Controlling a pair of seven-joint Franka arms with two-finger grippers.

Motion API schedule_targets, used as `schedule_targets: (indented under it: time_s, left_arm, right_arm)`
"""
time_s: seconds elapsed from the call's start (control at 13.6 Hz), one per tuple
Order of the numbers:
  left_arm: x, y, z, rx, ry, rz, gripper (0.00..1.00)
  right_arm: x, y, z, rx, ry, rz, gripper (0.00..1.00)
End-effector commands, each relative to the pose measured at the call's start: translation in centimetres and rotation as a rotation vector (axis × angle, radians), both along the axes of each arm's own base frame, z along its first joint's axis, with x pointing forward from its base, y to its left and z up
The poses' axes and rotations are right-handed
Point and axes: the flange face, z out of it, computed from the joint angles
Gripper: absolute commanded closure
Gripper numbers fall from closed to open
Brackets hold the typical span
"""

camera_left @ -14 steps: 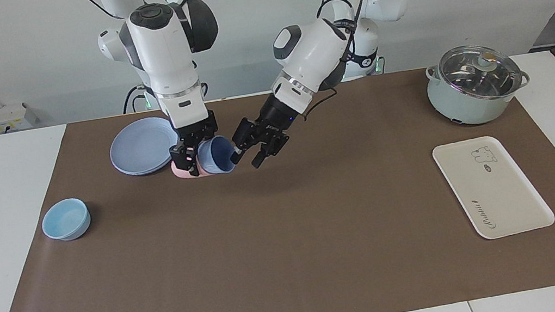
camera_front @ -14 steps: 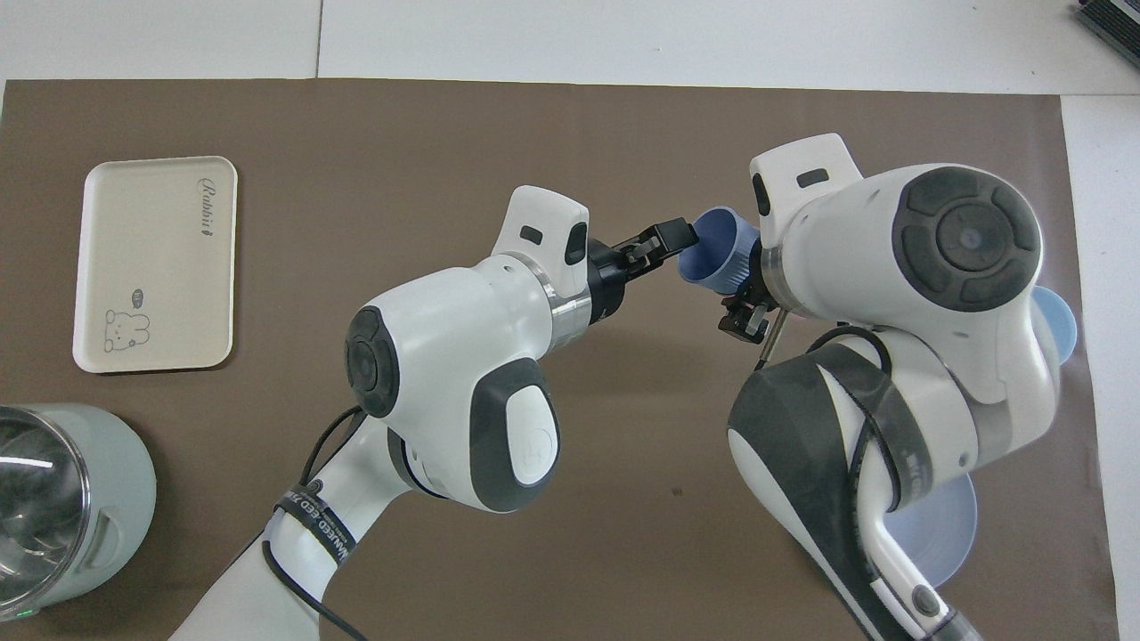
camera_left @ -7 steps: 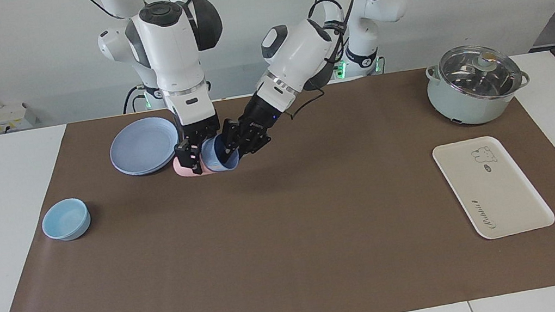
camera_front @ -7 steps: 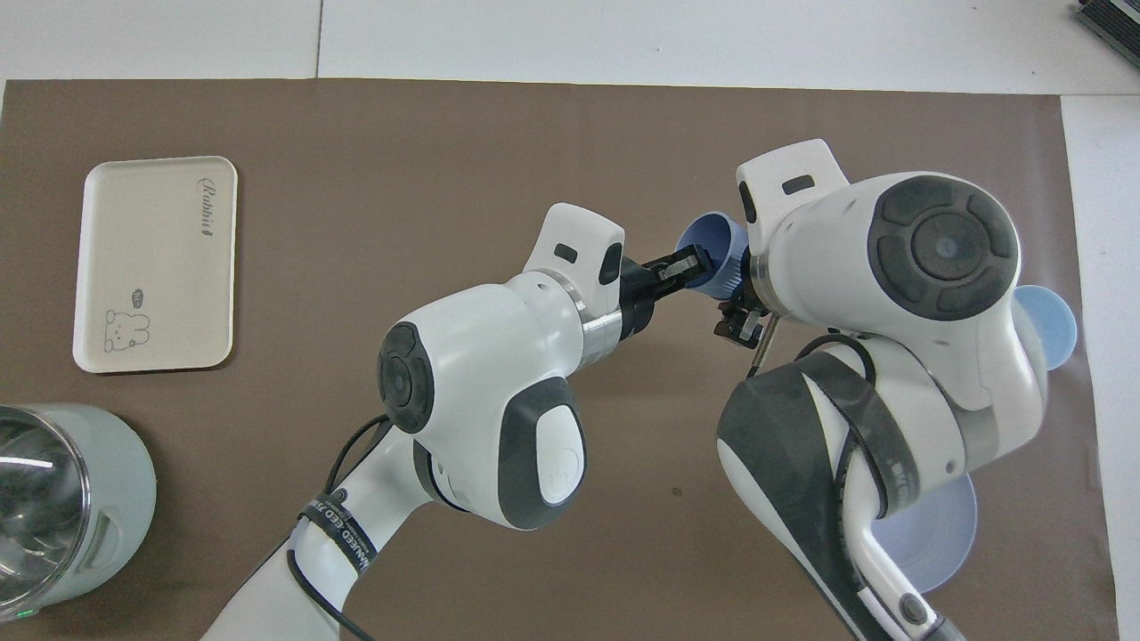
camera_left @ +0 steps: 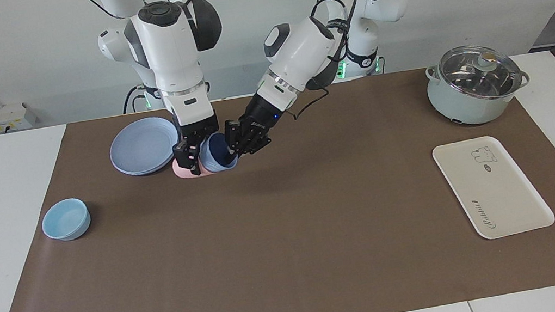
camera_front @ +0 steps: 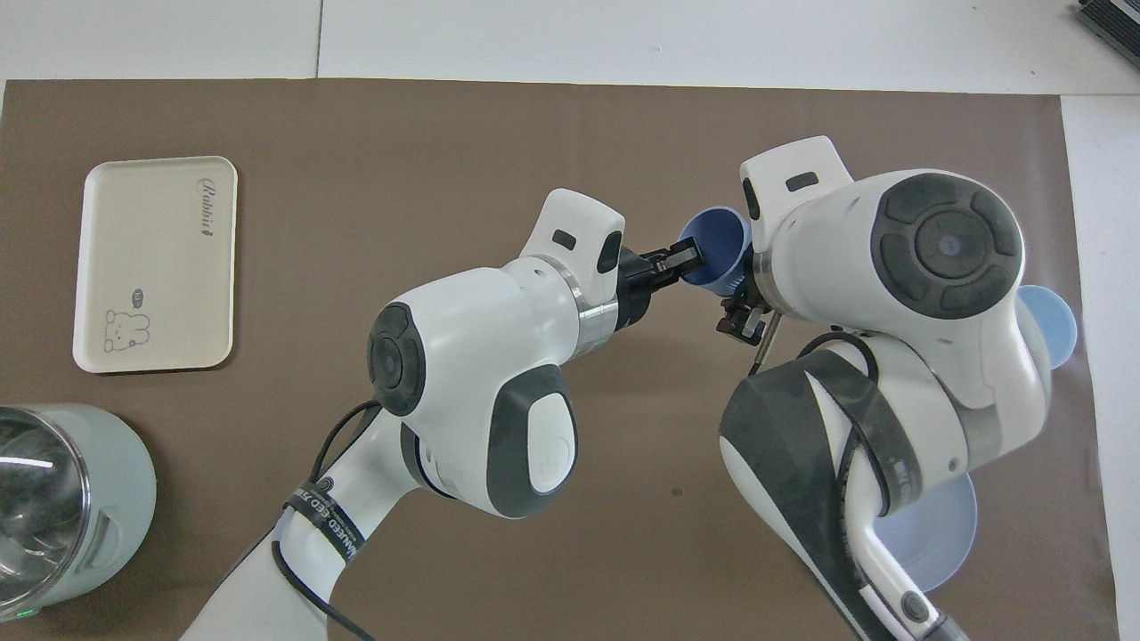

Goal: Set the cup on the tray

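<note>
One camera sits high across the worktop (camera_left: 290,242) and faces me, so my bases stand at the top of its view. The other hangs above my own end, looking forward and steeply down, closer in. Both share the brown mat with the tray (camera_left: 492,187) (camera_front: 158,263), half a turn apart.

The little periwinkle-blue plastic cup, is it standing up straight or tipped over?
Tipped. The periwinkle-blue plastic cup leans sideways, its dark open mouth turned toward the left gripper, whose fingers are at its rim. The right gripper is at its side.
</note>
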Motion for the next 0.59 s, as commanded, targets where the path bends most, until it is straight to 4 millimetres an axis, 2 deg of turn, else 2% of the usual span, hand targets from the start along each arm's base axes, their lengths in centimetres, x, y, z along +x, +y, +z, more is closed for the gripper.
schedule_targets:
  time_s: [0.0, 0.29, 0.37, 0.51]
  left_arm:
    - [3.9, 2.5, 1.9, 0.003, 0.012, -0.003, 1.00]
    - [7.7, 8.3, 5.7, 0.051, 0.081, -0.071, 1.00]
    - [8.4, 9.8, 6.1, 0.078, 0.094, -0.081, 1.00]
    - [10.2, 14.2, 6.7, 0.179, 0.074, -0.068, 1.00]
  right_arm:
    - [-0.3, 0.2, 0.1, -0.021, 0.003, -0.017, 1.00]
    - [-0.2, 0.1, 0.1, -0.021, 0.004, -0.019, 1.00]
    - [-0.2, 0.1, 0.1, -0.019, 0.003, -0.019, 1.00]
    - [0.4, -0.8, 0.2, -0.003, -0.006, -0.038, 1.00]
